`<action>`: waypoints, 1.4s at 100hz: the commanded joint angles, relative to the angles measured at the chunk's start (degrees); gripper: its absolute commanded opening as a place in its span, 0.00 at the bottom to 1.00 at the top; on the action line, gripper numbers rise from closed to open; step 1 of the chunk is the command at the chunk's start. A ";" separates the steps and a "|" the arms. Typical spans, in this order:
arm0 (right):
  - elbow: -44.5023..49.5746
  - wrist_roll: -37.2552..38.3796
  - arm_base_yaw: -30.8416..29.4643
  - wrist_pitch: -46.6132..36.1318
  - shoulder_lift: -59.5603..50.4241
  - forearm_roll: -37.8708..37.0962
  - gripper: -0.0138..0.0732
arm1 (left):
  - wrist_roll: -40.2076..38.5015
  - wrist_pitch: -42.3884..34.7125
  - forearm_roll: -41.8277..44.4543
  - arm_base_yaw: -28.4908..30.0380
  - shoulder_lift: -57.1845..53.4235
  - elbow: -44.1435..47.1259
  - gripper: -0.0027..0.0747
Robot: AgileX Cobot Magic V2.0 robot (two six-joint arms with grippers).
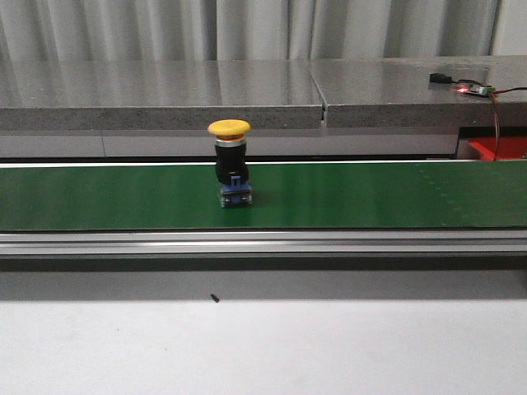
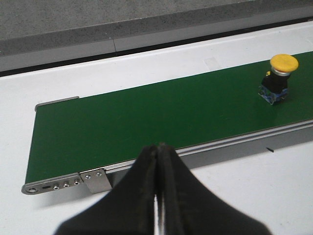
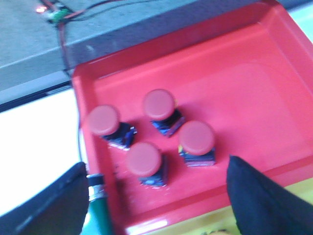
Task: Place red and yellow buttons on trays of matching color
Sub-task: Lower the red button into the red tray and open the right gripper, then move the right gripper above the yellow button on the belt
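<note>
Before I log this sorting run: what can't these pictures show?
- Yellow tray: right wrist view, cut off by frame edge; contents unseen.
- Red plastic tray: front view, mostly cut off by the right frame edge.
- Both arms: outside front view.

1. Red tray [image 3: 254, 83]: fills most of the frame.
2. Four red buttons [image 3: 157, 104] [image 3: 103, 120] [image 3: 144, 159] [image 3: 196, 138]: upright, clustered left of centre.
3. Right gripper [image 3: 159, 205]: fingers [image 3: 46, 205] spread wide at lower corners.
4. Cable [image 3: 66, 46]: upper left.
</note>
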 commanded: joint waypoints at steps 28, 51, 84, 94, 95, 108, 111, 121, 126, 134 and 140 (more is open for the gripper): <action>6.20 -3.02 8.46 -0.96 -15.24 -0.16 0.83 | 0.14 -3.84 -0.92 -0.56 0.47 -1.35 0.01; 6.94 -4.17 17.57 5.11 -17.66 -0.16 0.83 | 0.14 -3.84 -0.92 -0.56 0.47 -1.35 0.01; 6.94 -8.04 31.37 8.54 -17.66 -0.16 0.83 | 0.14 -3.84 -0.92 -0.56 0.47 -1.35 0.01; 6.94 -11.96 34.54 10.78 -16.62 -0.16 0.83 | 0.14 -3.84 -0.92 -0.56 0.47 -1.35 0.01; 6.94 -12.22 34.94 11.09 -16.52 -0.16 0.83 | 0.14 -3.84 -0.92 -0.56 0.47 -1.35 0.01; 6.94 -14.81 38.08 12.03 -13.36 -0.16 0.83 | 0.14 -3.84 -0.92 -0.56 0.47 -1.35 0.01; 6.94 -15.14 38.84 11.89 -12.65 -0.16 0.83 | 0.14 -3.84 -0.92 -0.56 0.47 -1.35 0.01; 6.94 -17.01 41.02 10.84 -10.41 -0.16 0.83 | 0.14 -3.84 -0.92 -0.56 0.47 -1.35 0.01; 6.94 -17.81 42.00 9.89 -9.05 -0.16 0.83 | 0.14 -3.84 -0.92 -0.56 0.47 -1.35 0.01; 6.94 -18.15 43.23 8.42 -7.05 -0.16 0.83 | 0.14 -3.84 -0.92 -0.56 0.47 -1.35 0.01; 6.94 -18.22 43.91 7.50 -5.46 -0.16 0.83 | 0.14 -3.84 -0.92 -0.56 0.47 -1.35 0.01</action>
